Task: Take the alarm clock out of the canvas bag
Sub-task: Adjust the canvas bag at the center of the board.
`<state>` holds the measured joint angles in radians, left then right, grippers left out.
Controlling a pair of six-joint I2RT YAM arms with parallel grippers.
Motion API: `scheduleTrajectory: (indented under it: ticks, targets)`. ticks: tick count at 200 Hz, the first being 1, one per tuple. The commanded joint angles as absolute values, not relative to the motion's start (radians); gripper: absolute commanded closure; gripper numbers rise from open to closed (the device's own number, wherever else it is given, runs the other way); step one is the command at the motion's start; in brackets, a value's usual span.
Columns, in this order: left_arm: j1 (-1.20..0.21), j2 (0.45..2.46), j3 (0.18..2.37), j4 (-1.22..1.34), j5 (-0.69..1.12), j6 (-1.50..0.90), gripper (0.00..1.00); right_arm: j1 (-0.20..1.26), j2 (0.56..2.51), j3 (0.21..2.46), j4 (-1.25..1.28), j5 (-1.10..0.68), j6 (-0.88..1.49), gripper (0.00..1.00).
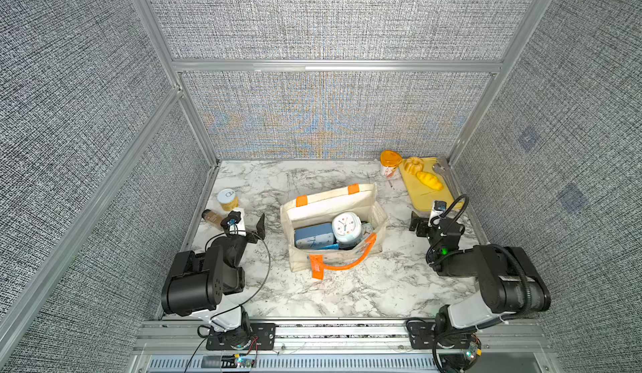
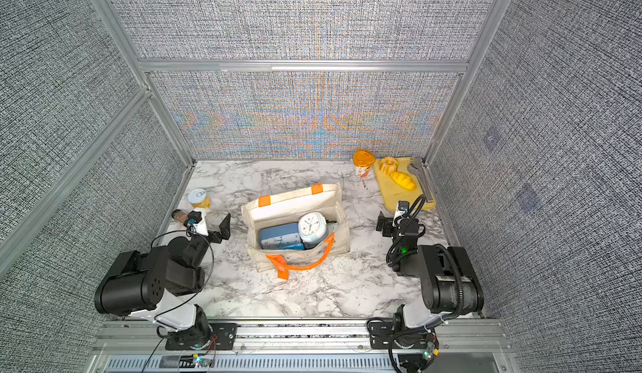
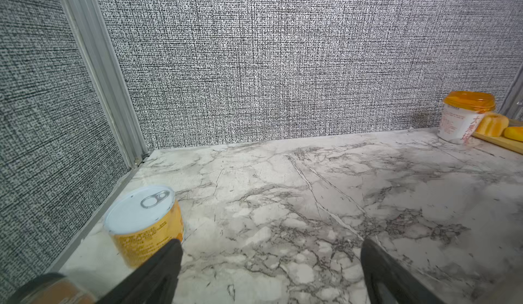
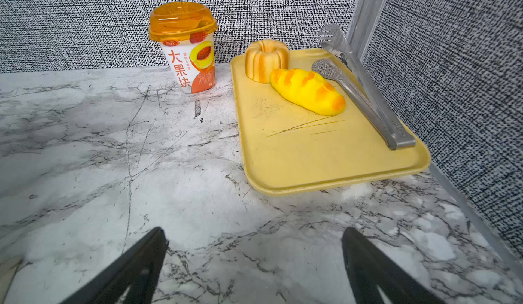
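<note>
Seemingly light, rigid and smooth-shelled, the alarm clock [image 1: 345, 227] sits face-up inside the open canvas bag [image 1: 330, 204] on the bench [image 1: 347, 295] — best pinched across its rounded body from above — while the left pincer [image 3: 270, 243] and right pincer [image 4: 254, 230] gape empty, well apart from it.

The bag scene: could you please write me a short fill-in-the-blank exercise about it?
1. The white clock lies ____ the bag.
2. The bag's handles are ____.
3. The tongs rest on the ____ tray.
4. The left end effector and the right end effector are both ____.
Missing words: inside; orange; yellow; open.
</note>
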<state>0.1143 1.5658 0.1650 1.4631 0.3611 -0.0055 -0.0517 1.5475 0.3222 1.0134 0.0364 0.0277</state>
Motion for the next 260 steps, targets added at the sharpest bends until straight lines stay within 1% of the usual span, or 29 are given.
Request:
scheduleTrajectory:
  ticks: [1, 193, 213, 222, 232, 248, 260]
  targets:
    - [0.098, 1.555, 0.173, 1.379, 0.308, 0.025, 0.01, -0.051, 1.545, 0.324, 1.023, 0.034, 0.033, 0.01]
    - [0.1, 1.555, 0.161, 1.404, 0.308, 0.017, 0.01, -0.05, 1.545, 0.325, 1.023, 0.033, 0.035, 0.01]
    - [0.116, 1.509, 0.12, 1.45, 0.28, -0.014, 0.01, -0.049, 1.531, 0.325, 1.019, 0.057, 0.044, 0.01]
    - [0.123, 1.444, 0.107, 1.416, 0.272, -0.024, 0.01, -0.048, 1.468, 0.335, 0.961, 0.074, 0.044, 0.01]
    - [0.124, 1.341, 0.103, 1.335, 0.258, -0.026, 0.01, -0.048, 1.368, 0.388, 0.788, 0.11, 0.057, 0.01]
    - [0.124, 1.146, 0.147, 1.118, 0.234, -0.05, 0.01, -0.049, 1.22, 0.505, 0.518, 0.186, 0.15, 0.01]
    - [0.123, 0.999, 0.221, 0.884, 0.136, -0.123, 0.01, -0.052, 1.138, 0.627, 0.307, 0.248, 0.28, 0.01]
